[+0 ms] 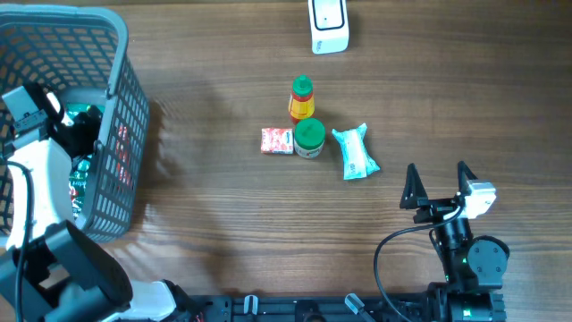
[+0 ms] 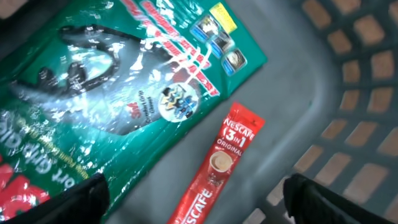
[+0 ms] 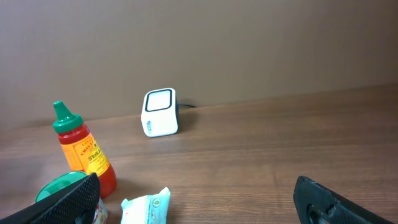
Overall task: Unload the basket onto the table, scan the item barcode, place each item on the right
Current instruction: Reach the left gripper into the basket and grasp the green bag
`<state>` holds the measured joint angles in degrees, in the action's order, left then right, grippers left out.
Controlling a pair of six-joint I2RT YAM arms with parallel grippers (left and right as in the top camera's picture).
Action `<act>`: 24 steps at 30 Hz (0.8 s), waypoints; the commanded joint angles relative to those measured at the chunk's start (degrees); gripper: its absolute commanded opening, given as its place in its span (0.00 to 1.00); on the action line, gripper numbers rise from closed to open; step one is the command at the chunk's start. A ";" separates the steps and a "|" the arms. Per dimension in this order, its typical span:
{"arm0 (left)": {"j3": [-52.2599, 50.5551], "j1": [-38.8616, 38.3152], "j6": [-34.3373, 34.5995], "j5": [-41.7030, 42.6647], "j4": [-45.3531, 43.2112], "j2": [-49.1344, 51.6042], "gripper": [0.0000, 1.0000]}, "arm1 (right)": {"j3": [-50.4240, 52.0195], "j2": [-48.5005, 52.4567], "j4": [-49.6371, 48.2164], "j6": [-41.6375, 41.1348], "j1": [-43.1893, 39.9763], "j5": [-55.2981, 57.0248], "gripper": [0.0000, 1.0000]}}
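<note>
Your work is in the basket (image 1: 123,170): the left gripper (image 2: 199,200) hangs inside it, fingers spread wide, pinching nothing. Your right gripper (image 1: 438,183) sits well outside the basket, spread and empty too, and the white scanner (image 1: 328,25) stands nearer the basket. On the basket floor, steer clear of the big green packet (image 2: 124,81) and go for the Nescafé stick (image 2: 217,168) just beside it, which I judge to be the item. Come straight down, straddle its narrow width and close gently. The stick lies flat, slim, red and glossy. It will likely flex, and no barcode shows on this face.
</note>
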<state>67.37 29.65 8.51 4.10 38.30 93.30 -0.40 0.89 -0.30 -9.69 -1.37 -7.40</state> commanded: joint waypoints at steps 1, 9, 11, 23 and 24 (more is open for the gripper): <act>0.55 -0.42 -17.90 5.53 0.15 2.47 0.97 | 0.11 -0.46 -0.26 0.57 0.22 0.35 1.00; 0.39 -3.19 -36.28 6.95 -0.35 3.15 0.98 | 0.11 -0.46 -0.26 0.59 0.22 0.37 1.00; 0.35 -3.17 -37.09 6.78 -0.35 3.17 0.97 | 0.11 -0.46 -0.26 0.57 0.22 0.37 1.00; 0.35 -3.13 -37.90 1.27 -2.82 8.59 1.00 | 0.11 -0.46 -0.26 0.57 0.22 0.37 1.00; 0.35 -3.13 -37.90 -2.89 -3.45 8.83 1.00 | 0.11 -0.46 -0.24 0.57 0.22 0.37 1.00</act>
<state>67.40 26.74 -28.16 8.54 36.16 100.36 -0.40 0.89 -0.30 -9.69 -1.37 -7.40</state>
